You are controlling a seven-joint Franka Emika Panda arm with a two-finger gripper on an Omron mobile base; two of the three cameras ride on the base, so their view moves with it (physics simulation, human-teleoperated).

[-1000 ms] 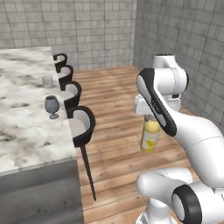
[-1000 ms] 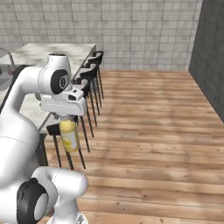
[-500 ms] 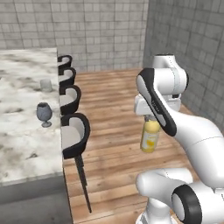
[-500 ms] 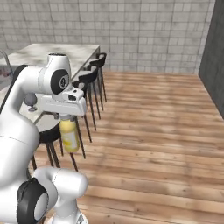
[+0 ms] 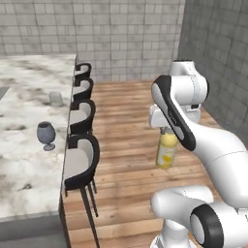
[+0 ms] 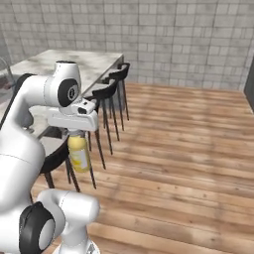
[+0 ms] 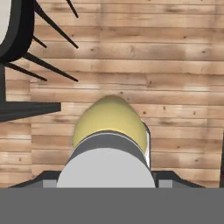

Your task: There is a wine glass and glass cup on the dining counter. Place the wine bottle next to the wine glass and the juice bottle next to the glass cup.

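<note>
The juice bottle [image 5: 166, 149] hangs upright over the wooden floor, with my gripper [image 5: 167, 130] shut on its cap. It is yellow with a pale label [image 6: 79, 154], below the gripper [image 6: 75, 132]. From the hand view I look down on its grey cap and yellow shoulders [image 7: 109, 127]. The wine glass [image 5: 46, 135] stands on the dining counter [image 5: 24, 160] near the stool-side edge. Farther back stands the glass cup [image 5: 56, 99]. The wine bottle is out of view.
Several black stools [image 5: 82, 160] line the counter's edge between me and the marble top; one stool [image 7: 17, 30] is close to the bottle. Open wooden floor [image 6: 188, 149] spreads to the right. A grey tiled wall [image 5: 97, 34] closes the back.
The base has driven along the counter, so the whole scene shifted: the counter, stools and glasses slid across both base views. The bottle stays held in the same pose relative to the arm.
</note>
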